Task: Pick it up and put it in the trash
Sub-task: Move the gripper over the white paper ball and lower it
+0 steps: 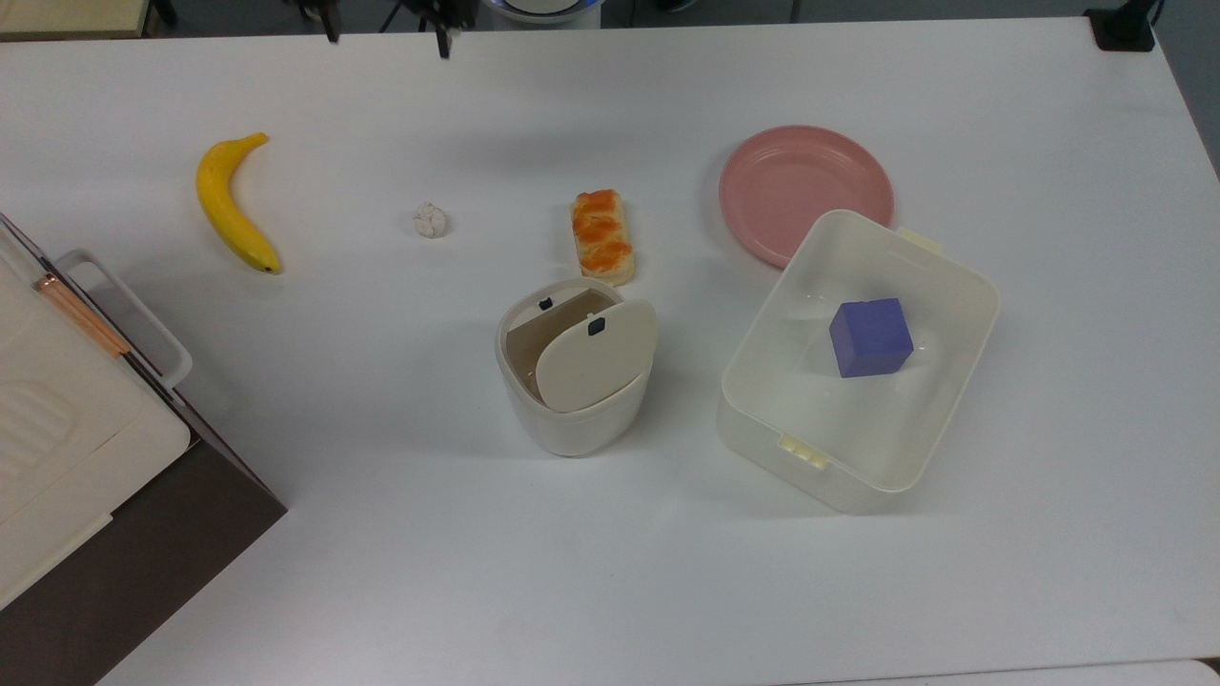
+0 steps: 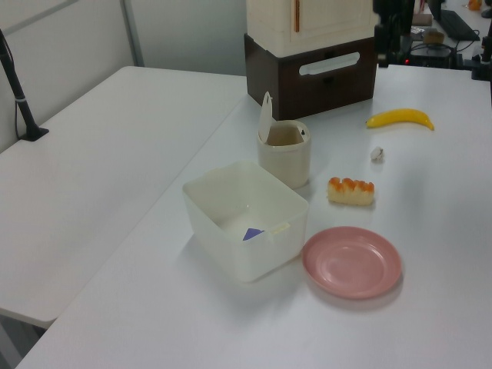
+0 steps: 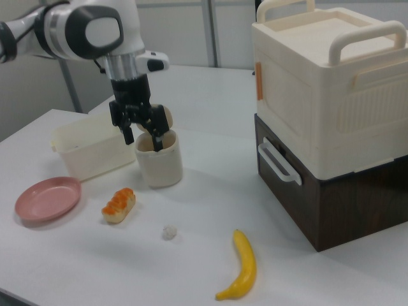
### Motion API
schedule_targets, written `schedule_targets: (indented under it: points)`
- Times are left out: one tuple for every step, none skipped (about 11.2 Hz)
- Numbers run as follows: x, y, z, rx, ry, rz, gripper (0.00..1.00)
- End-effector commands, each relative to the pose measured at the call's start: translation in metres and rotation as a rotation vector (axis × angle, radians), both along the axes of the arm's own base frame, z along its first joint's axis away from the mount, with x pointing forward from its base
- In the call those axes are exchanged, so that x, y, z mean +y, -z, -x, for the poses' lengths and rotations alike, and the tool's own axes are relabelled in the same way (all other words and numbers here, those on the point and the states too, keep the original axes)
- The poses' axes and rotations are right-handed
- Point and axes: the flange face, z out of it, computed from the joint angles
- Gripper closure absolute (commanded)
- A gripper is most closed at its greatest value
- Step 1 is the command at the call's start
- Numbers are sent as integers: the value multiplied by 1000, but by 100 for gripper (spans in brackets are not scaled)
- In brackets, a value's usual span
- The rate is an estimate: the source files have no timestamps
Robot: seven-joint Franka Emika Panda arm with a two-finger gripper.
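The paper wad [image 1: 430, 220] lies on the white table [image 1: 381, 534], untouched, between the banana [image 1: 232, 203] and the bread slice [image 1: 602, 236] in the top view, and apart from both. The trash bin [image 1: 575, 376] stands near the bread slice, its swing lid [image 1: 596, 355] tilted open. In the right view the claw [image 3: 138, 134] hangs above the table with its fingers spread and nothing between them, well apart from the wad [image 3: 169, 232].
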Motion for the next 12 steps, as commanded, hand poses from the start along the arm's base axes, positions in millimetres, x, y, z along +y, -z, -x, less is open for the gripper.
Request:
schedule_targets:
  points:
    - [4, 31, 0, 1, -23, -2, 0]
    - [4, 36, 0, 10, -26, -3, 0]
    - [3, 48, 1, 30, -30, 2, 0]
    - [4, 56, 0, 18, -35, 4, 0]
    - [3, 75, 0, 9, -55, 20, 0]
    - [3, 90, -2, -1, -68, 33, 0]
    - [3, 97, -5, -7, -72, 36, 0]
    - [3, 108, -10, -1, -82, 34, 0]
    - [3, 117, -12, 3, -99, 32, 0]
    - [3, 126, -15, 0, -120, 30, 0]
    - [3, 132, -15, 6, -136, 29, 0]
    - [5, 143, -17, 27, -155, 39, 0]
